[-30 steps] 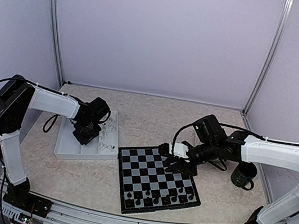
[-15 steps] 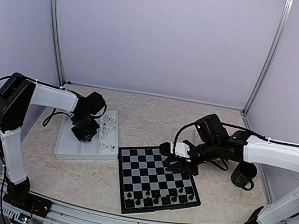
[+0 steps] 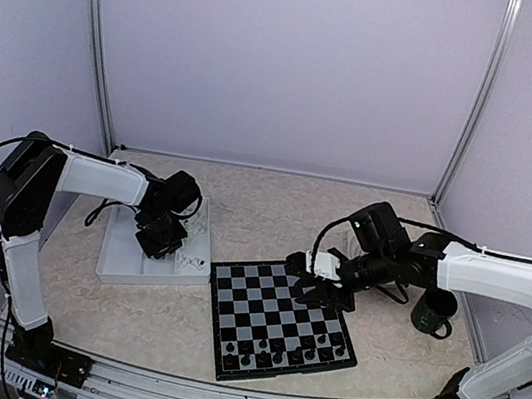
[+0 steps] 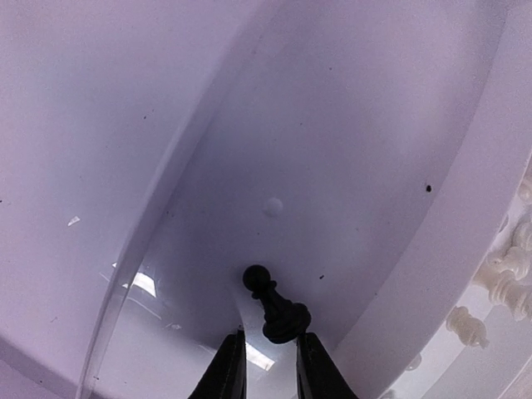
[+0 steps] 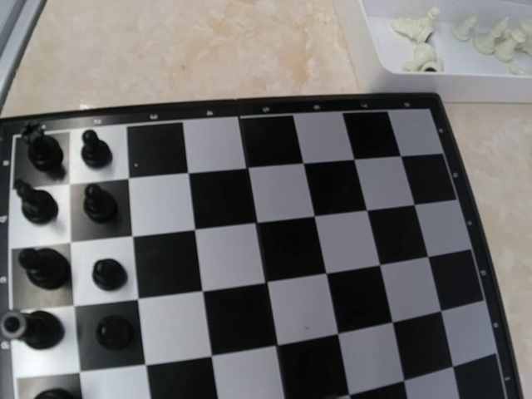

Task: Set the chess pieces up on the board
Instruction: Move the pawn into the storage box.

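The left end effector (image 4: 268,366) works inside the white tray (image 4: 349,125). Its fingers stand narrowly apart on either side of the base of a black pawn (image 4: 276,306); we cannot tell whether they clamp it. The pawn's long axis slants ahead and to the left of the fingertips, head outward. The board (image 3: 278,318) lies to this arm's right. The right end effector (image 3: 317,291) hovers over the board's far edge; it is open, but we cannot tell how far.

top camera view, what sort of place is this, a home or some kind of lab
Most likely a robot lab test cell: plain walls on aluminium posts enclose the table, and the left arm and right arm are bolted to a rail at its near edge.
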Action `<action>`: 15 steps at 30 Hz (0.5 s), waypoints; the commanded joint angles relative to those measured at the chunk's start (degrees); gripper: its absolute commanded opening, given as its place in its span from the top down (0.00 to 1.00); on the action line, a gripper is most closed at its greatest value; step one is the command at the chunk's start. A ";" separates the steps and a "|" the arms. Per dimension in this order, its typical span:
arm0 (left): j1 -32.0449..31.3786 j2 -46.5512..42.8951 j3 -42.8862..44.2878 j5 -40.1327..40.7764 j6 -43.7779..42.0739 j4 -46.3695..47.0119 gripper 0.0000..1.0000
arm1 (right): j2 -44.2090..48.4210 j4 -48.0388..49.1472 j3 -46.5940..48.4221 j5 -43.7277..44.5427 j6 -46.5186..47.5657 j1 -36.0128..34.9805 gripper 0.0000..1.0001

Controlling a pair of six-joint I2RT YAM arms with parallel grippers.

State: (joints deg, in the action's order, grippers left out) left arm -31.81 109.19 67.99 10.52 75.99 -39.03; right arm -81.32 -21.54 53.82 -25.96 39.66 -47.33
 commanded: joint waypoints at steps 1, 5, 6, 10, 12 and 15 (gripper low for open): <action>1.39 6.66 -6.28 -4.84 -0.81 -6.57 0.75 | 1.51 -0.96 -0.65 -0.80 0.51 -0.57 0.69; 3.07 6.37 -5.93 -4.57 -2.18 -4.78 0.72 | 1.47 -0.97 -0.61 -0.94 0.48 -0.57 0.69; 3.41 6.60 -5.53 -4.51 -2.44 -4.67 0.72 | 1.43 -0.97 -0.57 -0.94 0.50 -0.57 0.69; 4.31 7.75 -3.67 -3.82 -3.45 -4.38 0.72 | 1.21 -0.99 -0.63 -0.94 0.55 -0.57 0.69; 4.76 8.19 -3.04 -3.89 -3.67 -4.13 0.72 | 1.08 -1.09 -0.65 -0.94 0.59 -0.57 0.68; 5.00 8.73 -2.60 -4.10 -3.91 -4.13 0.72 | 0.99 -1.12 -0.65 -0.85 0.59 -0.57 0.68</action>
State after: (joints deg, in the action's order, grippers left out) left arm -27.77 110.19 69.47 9.39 73.10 -38.79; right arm -81.19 -21.56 53.82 -25.96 39.79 -47.35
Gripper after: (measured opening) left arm 0.277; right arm 0.314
